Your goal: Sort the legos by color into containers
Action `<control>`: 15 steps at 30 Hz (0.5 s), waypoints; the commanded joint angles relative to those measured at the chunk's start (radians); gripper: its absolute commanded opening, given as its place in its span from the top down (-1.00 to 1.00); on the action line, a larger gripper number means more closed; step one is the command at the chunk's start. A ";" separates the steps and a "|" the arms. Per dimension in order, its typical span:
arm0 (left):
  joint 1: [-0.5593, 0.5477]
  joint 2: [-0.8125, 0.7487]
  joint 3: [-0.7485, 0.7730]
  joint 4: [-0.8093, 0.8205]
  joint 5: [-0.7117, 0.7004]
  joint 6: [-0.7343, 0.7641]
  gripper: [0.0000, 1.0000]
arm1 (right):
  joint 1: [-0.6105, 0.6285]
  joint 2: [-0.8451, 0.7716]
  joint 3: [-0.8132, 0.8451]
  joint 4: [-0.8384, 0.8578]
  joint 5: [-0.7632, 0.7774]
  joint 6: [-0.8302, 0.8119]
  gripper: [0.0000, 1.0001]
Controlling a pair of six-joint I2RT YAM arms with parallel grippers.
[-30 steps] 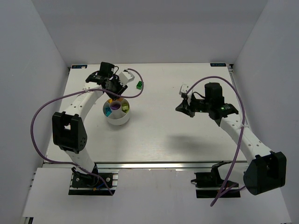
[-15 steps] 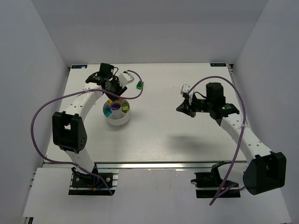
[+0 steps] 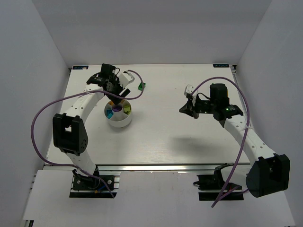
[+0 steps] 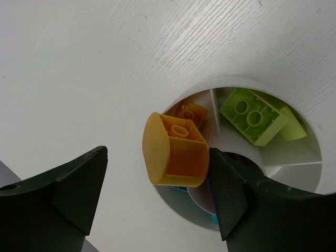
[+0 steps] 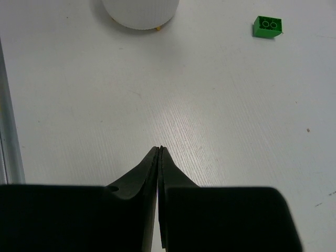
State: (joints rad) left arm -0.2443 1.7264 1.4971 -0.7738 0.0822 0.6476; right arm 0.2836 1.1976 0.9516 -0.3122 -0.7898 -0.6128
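Observation:
My left gripper (image 4: 157, 155) hangs open over the white bowl (image 4: 294, 170) of containers. An orange lego (image 4: 178, 152) sits between the fingers, against the right one and well apart from the left, above the bowl's rim. Below it, another orange brick (image 4: 190, 112) lies in one compartment and a lime-yellow brick (image 4: 252, 115) in the one beside it. In the top view the bowl (image 3: 118, 120) also shows cyan (image 3: 110, 113) and purple (image 3: 117, 108) pieces. A green lego (image 3: 141, 86) lies on the table behind the bowl. My right gripper (image 5: 159, 149) is shut and empty.
The right arm hovers at mid-right of the table (image 3: 161, 137), its gripper (image 3: 184, 109) well apart from the bowl. In the right wrist view the green lego (image 5: 268, 26) and the bowl (image 5: 139, 13) lie far ahead. White walls enclose the table on three sides.
My left gripper has opened wide over the bowl, and its left finger has come off the orange lego. The right arm has barely shifted.

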 commanded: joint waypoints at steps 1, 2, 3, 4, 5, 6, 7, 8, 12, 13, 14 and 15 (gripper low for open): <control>0.002 -0.065 0.029 0.031 -0.029 -0.020 -0.74 | -0.009 -0.006 -0.011 0.005 -0.028 -0.004 0.87; 0.002 -0.067 0.032 0.031 -0.029 -0.023 -0.74 | -0.008 -0.004 -0.011 0.005 -0.029 -0.002 0.86; 0.002 -0.070 0.031 0.027 -0.029 -0.025 -0.74 | -0.009 -0.003 -0.011 0.007 -0.029 -0.002 0.87; 0.002 -0.068 0.026 0.027 -0.025 -0.023 -0.72 | -0.009 -0.003 -0.010 0.005 -0.031 -0.002 0.86; 0.002 -0.070 0.022 0.027 -0.022 -0.026 -0.70 | -0.011 -0.006 -0.011 0.005 -0.032 -0.001 0.87; 0.002 -0.071 0.011 0.030 -0.016 -0.025 -0.67 | -0.011 -0.006 -0.011 0.007 -0.034 0.001 0.87; 0.002 -0.071 0.006 0.027 -0.009 -0.023 -0.61 | -0.009 -0.007 -0.011 0.007 -0.035 0.001 0.87; 0.002 -0.073 0.005 0.022 -0.001 -0.025 -0.56 | -0.012 -0.006 -0.011 0.007 -0.035 0.001 0.86; 0.002 -0.070 0.002 0.010 0.024 -0.029 -0.35 | -0.018 -0.009 -0.010 0.007 -0.040 0.002 0.87; 0.002 -0.068 0.003 0.008 0.027 -0.029 -0.35 | -0.018 -0.007 -0.011 0.008 -0.042 0.002 0.87; 0.002 -0.070 0.003 0.005 0.027 -0.029 -0.35 | -0.018 -0.007 -0.011 0.009 -0.043 0.002 0.86; 0.002 -0.070 0.003 0.005 0.027 -0.029 -0.34 | -0.018 -0.007 -0.011 0.010 -0.043 0.002 0.86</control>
State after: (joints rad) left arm -0.2443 1.7111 1.4971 -0.7593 0.0799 0.6235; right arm 0.2707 1.1976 0.9512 -0.3122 -0.8017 -0.6113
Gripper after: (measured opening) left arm 0.674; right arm 0.068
